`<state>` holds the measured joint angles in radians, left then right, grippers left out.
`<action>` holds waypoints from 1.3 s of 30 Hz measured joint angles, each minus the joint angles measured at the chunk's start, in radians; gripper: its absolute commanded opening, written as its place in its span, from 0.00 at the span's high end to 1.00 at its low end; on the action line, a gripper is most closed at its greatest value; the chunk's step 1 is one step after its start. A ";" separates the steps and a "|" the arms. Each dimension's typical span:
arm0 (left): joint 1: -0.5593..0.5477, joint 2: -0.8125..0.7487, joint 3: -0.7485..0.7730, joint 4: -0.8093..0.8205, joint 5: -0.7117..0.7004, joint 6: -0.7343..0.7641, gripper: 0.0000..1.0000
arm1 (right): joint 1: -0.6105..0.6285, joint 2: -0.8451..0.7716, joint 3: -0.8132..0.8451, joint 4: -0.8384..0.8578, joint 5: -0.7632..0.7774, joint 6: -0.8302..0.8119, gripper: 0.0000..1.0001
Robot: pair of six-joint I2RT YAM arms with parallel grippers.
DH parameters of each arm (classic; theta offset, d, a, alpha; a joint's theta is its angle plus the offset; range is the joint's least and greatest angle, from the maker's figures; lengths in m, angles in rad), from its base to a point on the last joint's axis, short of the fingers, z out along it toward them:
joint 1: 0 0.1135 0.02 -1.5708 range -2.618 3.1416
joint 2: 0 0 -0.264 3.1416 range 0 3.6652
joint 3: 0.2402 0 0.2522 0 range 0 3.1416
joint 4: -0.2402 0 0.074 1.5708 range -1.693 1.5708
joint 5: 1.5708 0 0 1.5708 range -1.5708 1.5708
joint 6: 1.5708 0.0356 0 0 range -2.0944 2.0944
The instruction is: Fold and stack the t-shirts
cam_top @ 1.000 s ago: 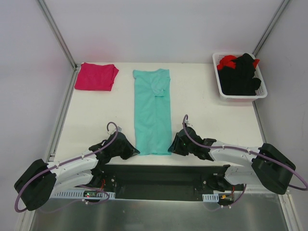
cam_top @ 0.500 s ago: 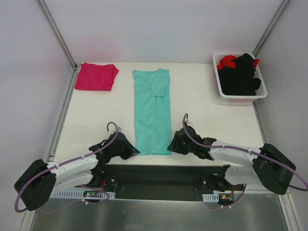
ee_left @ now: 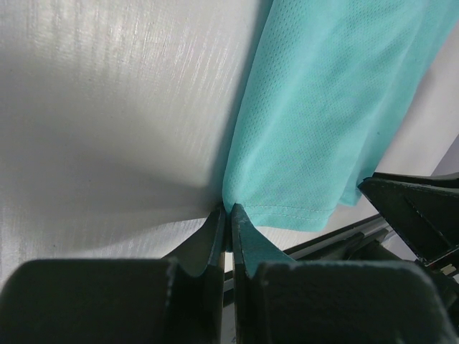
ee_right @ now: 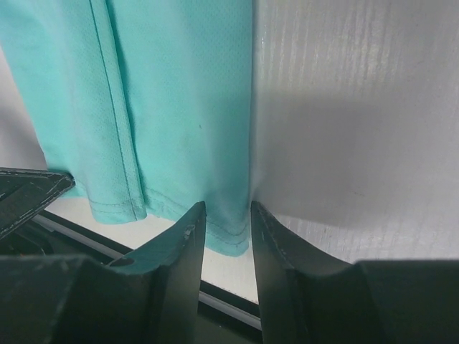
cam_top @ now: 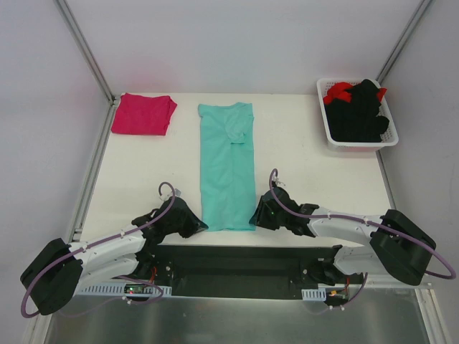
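A teal t-shirt (cam_top: 227, 172) lies folded into a long strip at the table's middle, its hem at the near edge. My left gripper (cam_top: 203, 226) is shut on the hem's left corner; the left wrist view shows the fingertips (ee_left: 229, 210) pinching the teal cloth (ee_left: 323, 122). My right gripper (cam_top: 253, 218) is at the hem's right corner. In the right wrist view it (ee_right: 227, 208) is open, with a finger on each side of the teal corner (ee_right: 179, 100). A folded magenta-pink t-shirt (cam_top: 143, 113) lies at the far left.
A white basket (cam_top: 356, 145) at the far right holds black garments (cam_top: 355, 111) and a red one (cam_top: 338, 89). The table's near edge and a dark rail run just on the near side of both grippers. The opposite gripper shows at the side of each wrist view (ee_left: 419, 208) (ee_right: 29, 190).
My right gripper has crept a little to the left, onto the teal shirt's right hem corner. The left gripper and the shirts have not moved.
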<state>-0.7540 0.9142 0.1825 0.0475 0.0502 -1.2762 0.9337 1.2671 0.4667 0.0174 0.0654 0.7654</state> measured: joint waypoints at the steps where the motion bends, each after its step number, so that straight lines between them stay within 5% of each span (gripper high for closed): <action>1: 0.000 0.000 0.000 0.000 0.000 0.000 1.00 | 0.000 0.003 0.002 0.003 0.000 0.000 0.67; 10: 0.000 0.000 0.000 0.000 0.000 0.000 1.00 | 0.000 0.029 0.006 0.013 -0.002 -0.008 0.99; 39: 0.000 -0.080 -0.023 -0.046 0.000 0.000 1.00 | 0.001 -0.058 -0.021 -0.037 -0.002 -0.007 0.99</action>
<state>-0.7536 0.8345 0.1593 0.0017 0.0505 -1.2758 0.9344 1.2091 0.4461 -0.0200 0.0635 0.7582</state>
